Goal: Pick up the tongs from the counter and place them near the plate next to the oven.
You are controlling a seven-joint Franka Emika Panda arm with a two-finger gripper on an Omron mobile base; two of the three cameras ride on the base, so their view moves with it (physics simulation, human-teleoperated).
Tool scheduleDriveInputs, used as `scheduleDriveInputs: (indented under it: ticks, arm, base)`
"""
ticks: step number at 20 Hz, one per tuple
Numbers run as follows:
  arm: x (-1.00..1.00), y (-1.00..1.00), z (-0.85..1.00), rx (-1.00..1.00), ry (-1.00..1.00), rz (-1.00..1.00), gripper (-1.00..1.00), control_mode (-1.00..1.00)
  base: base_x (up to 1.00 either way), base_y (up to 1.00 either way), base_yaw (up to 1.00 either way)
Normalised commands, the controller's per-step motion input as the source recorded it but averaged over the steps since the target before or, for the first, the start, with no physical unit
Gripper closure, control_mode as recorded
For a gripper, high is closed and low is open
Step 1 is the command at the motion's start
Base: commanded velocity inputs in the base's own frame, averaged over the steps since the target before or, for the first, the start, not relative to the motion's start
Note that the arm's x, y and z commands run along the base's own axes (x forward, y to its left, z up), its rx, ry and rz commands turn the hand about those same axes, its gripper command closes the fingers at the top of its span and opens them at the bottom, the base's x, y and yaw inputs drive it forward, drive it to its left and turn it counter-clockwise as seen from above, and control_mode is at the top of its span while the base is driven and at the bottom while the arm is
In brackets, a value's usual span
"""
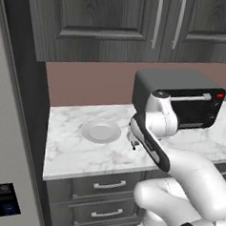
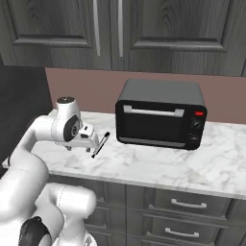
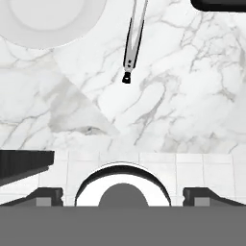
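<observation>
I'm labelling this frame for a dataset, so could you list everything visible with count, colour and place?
tongs: one, black and silver, lying on the counter between plate and oven, apart from the gripper
plate: one, pale grey-white, on the counter left of the oven
oven: one, dark grey, silver handle, red knob, at the wall
counter: one, white marble, grey veins
cabinets: dark grey, above the counter
drawers: dark grey, silver handles, below the counter
gripper: one, dark fingers, open

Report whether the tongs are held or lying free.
Lying free: the tongs rest flat on the marble counter between plate and toaster oven, ahead of the open jaws.
</observation>
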Motion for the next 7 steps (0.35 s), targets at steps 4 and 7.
scheduleDriveInputs:
  ticks: [4,7]
  arm:
    - [-0.33,0.42,0.35,0.0,-0.06,0.11,-1.0,-1.0]
    - [-0.23,0.33,0.21,0.0,-0.05,0.05,-1.0,-1.0]
  base:
    - [0.0,0.0,0.0]
    - [0.0,0.0,0.0]
